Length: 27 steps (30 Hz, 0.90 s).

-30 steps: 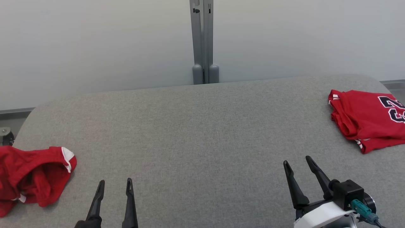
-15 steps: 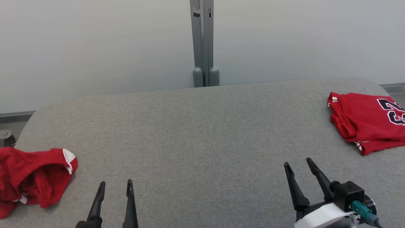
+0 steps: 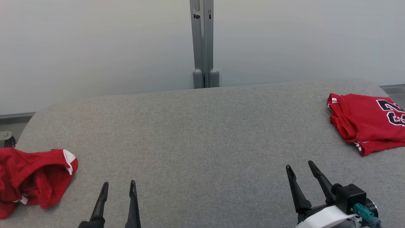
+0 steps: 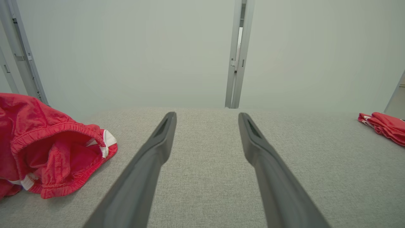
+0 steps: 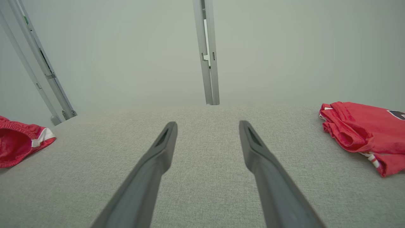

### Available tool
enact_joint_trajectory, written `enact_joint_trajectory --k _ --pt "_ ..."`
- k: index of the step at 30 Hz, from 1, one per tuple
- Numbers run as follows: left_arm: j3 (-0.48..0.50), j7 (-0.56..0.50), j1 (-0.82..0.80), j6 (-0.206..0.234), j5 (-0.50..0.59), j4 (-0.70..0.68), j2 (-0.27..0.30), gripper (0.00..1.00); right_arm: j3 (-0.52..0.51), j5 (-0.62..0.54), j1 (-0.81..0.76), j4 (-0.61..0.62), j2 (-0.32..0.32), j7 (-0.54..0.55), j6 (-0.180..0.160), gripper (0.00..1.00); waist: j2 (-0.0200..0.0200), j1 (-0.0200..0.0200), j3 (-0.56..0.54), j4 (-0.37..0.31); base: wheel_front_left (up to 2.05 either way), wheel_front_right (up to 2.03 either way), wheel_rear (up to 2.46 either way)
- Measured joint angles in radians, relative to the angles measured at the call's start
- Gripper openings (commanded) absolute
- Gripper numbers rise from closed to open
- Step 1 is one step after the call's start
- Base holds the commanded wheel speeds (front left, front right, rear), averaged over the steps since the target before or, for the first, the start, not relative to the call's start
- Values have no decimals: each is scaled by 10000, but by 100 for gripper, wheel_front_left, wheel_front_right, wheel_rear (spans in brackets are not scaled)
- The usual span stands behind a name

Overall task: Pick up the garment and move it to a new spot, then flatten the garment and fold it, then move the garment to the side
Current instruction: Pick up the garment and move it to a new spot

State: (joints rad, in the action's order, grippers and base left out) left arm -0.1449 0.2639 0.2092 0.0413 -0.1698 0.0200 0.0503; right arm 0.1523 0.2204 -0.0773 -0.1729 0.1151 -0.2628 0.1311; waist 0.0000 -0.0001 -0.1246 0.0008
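Note:
A crumpled red garment with white trim and an elastic waistband lies at the table's left edge, and the left wrist view shows it at the left. My left gripper stands open over the near part of the table, to the right of that garment and apart from it, with nothing between its fingers. Near the front right, my right gripper is open and empty too. A second red garment, folded and bearing dark numerals, lies at the far right.
The grey fabric-covered table has rounded far corners. A grey upright post stands behind its far edge against a pale wall. A small wheel or fitting shows beyond the table's left edge.
The head view has tilted slightly, so the table and both garments sit a little lower in it. Both grippers stay open and have hardly moved.

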Motion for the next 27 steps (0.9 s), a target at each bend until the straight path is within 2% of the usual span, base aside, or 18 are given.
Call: enact_joint_trajectory --k 15,22,27 --pt "-27 0 0 29 -27 54 0 100 -98 67 -130 77 -19 0 0 100 0 1 77 175 0 0 0" --pt "46 0 -36 31 19 40 -4 100 -105 96 -230 92 -56 0 -2 100 0 0 191 739 0 0 0" --pt "127 0 -38 23 19 27 -6 100 -113 100 -229 111 -82 0 0 100 0 0 310 1392 0 0 0"
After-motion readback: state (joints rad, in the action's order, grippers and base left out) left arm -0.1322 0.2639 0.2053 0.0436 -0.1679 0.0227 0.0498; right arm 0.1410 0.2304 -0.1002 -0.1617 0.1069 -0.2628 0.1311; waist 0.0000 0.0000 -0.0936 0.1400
